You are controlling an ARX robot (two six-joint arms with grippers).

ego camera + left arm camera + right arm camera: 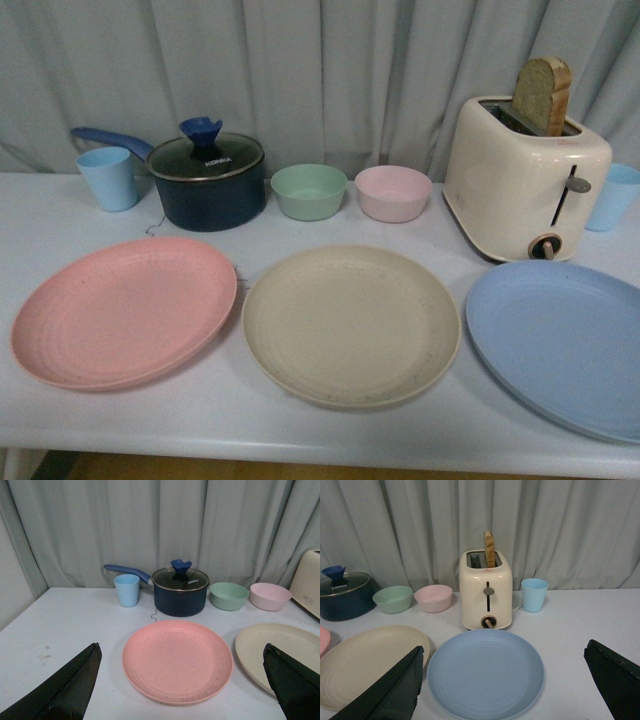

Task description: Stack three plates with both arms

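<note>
Both jaws gape wide, empty, clear of pink plate and blue plate.

The left arm's black matte gripper holds its two wedge-shaped fingers spread wide apart, with nothing clasped between them. The right arm's black matte gripper is posed the same way, its fingers spread wide and empty.
</note>
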